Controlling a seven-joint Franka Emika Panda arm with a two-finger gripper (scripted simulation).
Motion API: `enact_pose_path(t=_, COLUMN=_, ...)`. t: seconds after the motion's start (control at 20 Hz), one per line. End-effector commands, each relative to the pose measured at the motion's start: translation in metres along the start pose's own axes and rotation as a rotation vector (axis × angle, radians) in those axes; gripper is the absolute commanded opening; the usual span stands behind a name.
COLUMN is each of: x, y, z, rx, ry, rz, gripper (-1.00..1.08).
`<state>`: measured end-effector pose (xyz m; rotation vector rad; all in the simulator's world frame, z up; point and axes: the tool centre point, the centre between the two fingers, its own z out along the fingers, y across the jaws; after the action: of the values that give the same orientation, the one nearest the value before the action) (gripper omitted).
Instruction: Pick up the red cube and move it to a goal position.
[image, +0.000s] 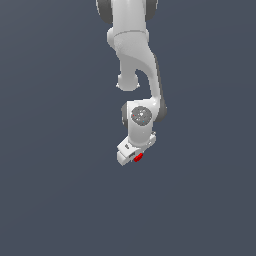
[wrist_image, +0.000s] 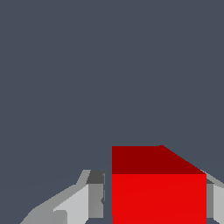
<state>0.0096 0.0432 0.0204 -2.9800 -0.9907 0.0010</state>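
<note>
Nearest the wrist camera, a small bright red, plain-faced cube (wrist_image: 159, 192) is seen large in the frame, its lit front face a flat red and its upper face a darker shade. It is flanked by the two pale grey fingers (wrist_image: 83, 202) of the white robot gripper (wrist_image: 153, 201) — one finger is shown in full on one side of the cube, while only a thin edge of the other is visible on the opposite side. A narrow dark gap is seen between the fuller finger and the cube's face, so contact on that side cannot be confirmed; on the other side the finger edge appears to lie against the cube. Whether the cube is truly clamped cannot be told from these views.

In the exterior view, the cube (image: 138, 157) is reduced to a small red spot at the tip of the gripper (image: 134, 156), between its fingers and far smaller than the hand itself. The gripper is carried at the end of the white, jointed robot arm (image: 135, 60), which is seen reaching down from the top of the frame, with the hand tilted rather than square to the view. Behind and beneath everything a plain dark grey-blue surface (image: 50, 200) is shown — no edge or shadow is visible on it, so whether the cube is resting on it or raised above it cannot be judged.
</note>
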Motion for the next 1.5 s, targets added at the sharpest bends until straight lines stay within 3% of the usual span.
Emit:
enact_pose_path(t=0.0, x=0.000, y=0.000, z=0.000, rx=-0.001, ry=0.001, rz=-0.004, gripper=-1.00)
enact_pose_path(t=0.7, x=-0.002, y=0.011, z=-0.003, rx=-0.001, ry=0.001, rz=-0.003, gripper=-1.00)
enact_pose_path(t=1.45, x=-0.015, y=0.117, z=-0.035, rx=-0.001, ry=0.001, rz=-0.004, gripper=-1.00)
